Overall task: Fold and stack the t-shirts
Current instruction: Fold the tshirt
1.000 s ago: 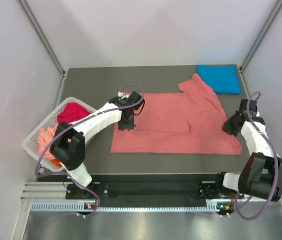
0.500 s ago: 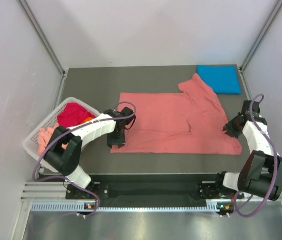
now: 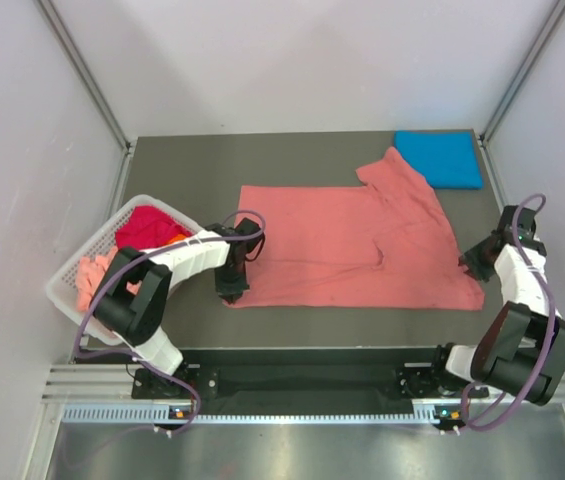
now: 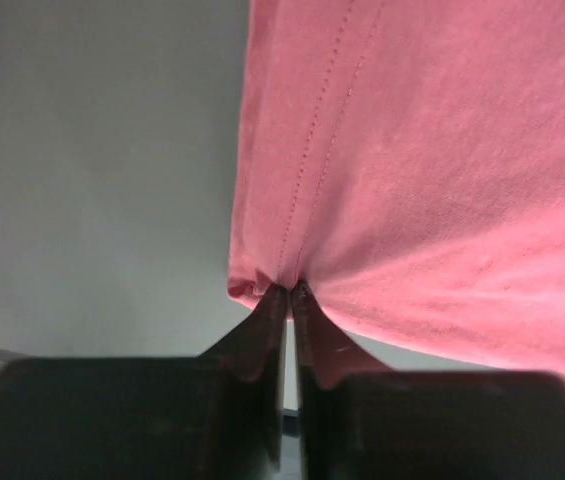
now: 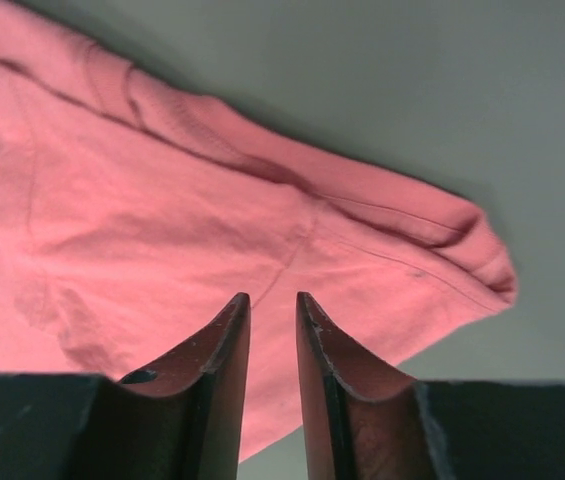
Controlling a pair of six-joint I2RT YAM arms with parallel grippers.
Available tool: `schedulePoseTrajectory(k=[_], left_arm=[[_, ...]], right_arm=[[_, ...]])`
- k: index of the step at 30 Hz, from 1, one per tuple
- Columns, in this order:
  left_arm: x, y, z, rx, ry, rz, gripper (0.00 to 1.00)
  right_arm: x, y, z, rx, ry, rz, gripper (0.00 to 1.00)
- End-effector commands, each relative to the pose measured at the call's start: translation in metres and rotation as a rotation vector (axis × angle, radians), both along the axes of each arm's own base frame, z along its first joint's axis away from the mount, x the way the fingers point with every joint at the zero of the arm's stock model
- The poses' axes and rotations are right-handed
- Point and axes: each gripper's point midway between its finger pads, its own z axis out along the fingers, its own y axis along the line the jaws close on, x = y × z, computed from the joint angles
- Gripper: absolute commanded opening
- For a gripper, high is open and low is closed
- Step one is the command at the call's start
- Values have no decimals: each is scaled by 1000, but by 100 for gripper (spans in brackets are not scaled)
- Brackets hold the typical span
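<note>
The salmon-pink t-shirt lies spread flat across the middle of the dark table, one sleeve pointing to the far right. My left gripper is at its near left corner. In the left wrist view the gripper is shut on the bunched hem corner of the shirt. My right gripper is at the shirt's right edge. In the right wrist view it is narrowly open and empty over the sleeve. A folded bright blue t-shirt lies at the far right corner.
A white slatted basket stands at the table's left edge, holding a magenta shirt, a bit of orange cloth and a pale pink one. Bare table shows far left. Walls stand close on three sides.
My left gripper has moved from the shirt's left edge down to its near left corner and shut on it. My right gripper has drawn outward to the right, off the shirt's edge.
</note>
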Motion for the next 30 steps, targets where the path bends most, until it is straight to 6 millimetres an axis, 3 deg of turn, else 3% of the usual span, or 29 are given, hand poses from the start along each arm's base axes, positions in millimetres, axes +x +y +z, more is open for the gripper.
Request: schedulePoseTrajectory(k=[1, 7, 11, 23, 30], left_arm=[[-24, 21, -23, 87, 71, 49, 3], [-41, 16, -22, 96, 67, 78, 0], [-52, 30, -17, 191, 63, 102, 0], [-69, 41, -3, 302, 57, 114, 0], [-53, 39, 10, 354, 38, 88, 0]], right_arm=[[-14, -13, 10, -38, 25, -59, 28], [-39, -38, 12, -92, 60, -228, 36], [-51, -51, 6, -120, 89, -302, 38], [-71, -48, -35, -114, 200, -302, 37], [-77, -44, -50, -91, 244, -320, 37]])
